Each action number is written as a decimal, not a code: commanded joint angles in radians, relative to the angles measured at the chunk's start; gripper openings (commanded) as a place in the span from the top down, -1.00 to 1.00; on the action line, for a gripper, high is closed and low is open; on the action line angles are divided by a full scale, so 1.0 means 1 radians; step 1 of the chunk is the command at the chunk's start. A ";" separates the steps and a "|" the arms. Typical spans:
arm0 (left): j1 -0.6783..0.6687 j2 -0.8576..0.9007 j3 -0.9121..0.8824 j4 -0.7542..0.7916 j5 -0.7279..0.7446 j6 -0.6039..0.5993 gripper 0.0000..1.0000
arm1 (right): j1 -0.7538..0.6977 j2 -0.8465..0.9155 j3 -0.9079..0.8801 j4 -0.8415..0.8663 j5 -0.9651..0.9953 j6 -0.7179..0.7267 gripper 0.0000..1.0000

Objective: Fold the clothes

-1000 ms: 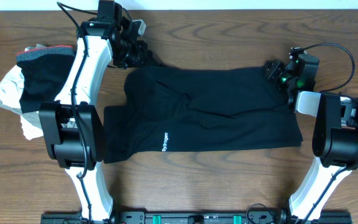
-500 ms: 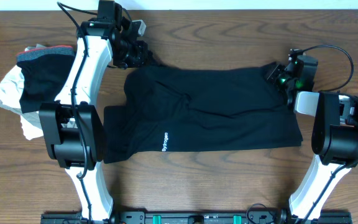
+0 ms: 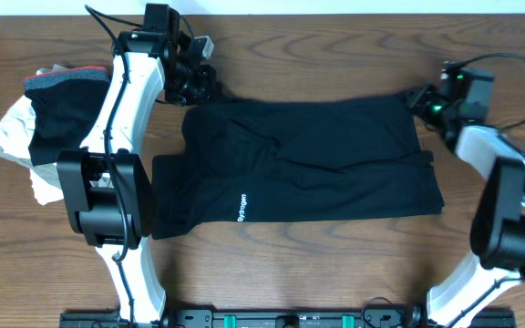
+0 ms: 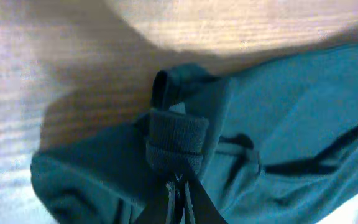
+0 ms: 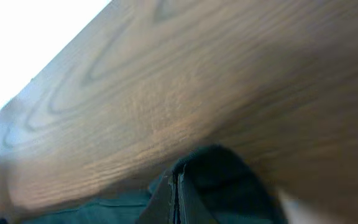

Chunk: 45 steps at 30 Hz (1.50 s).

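A black garment [image 3: 299, 159] with a small white logo lies spread across the middle of the table. My left gripper [image 3: 210, 84] is shut on its far left corner; in the left wrist view [image 4: 179, 186] a bunched fold of the cloth [image 4: 176, 140] sits between the fingers. My right gripper [image 3: 420, 98] is shut on the far right corner; in the right wrist view [image 5: 176, 186] the dark cloth [image 5: 222, 180] is pinched at the fingertips above the wooden table [image 5: 197, 81].
A pile of other clothes [image 3: 35, 118], white, black and red, lies at the left edge of the table beside the left arm. A white wall edge runs along the far side.
My right gripper has moved right and slightly away, pulling the garment's far right corner outward. The left gripper has stayed in place.
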 commanded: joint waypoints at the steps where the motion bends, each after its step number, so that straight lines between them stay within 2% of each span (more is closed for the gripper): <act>1: 0.007 -0.010 0.012 -0.042 -0.045 -0.012 0.88 | -0.049 -0.069 0.016 -0.083 -0.008 -0.045 0.97; 12: 0.011 -0.066 0.013 -0.232 -0.045 -0.013 0.88 | -0.094 -0.182 0.016 -0.438 -0.010 -0.208 0.97; 22: 0.011 -0.070 0.012 -0.426 -0.047 -0.012 0.88 | -0.093 -0.186 0.016 -0.623 -0.003 -0.319 0.97; 28: 0.011 -0.070 0.011 -0.492 -0.171 -0.023 0.88 | -0.095 -0.186 0.016 -0.727 0.070 -0.338 0.97; 32: 0.011 -0.070 0.011 -0.529 -0.237 -0.058 0.88 | -0.095 -0.186 0.016 -0.777 0.153 -0.344 0.97; 45: 0.011 -0.070 0.010 -0.542 -0.237 -0.070 0.88 | -0.095 -0.186 0.016 -0.800 0.181 -0.372 0.98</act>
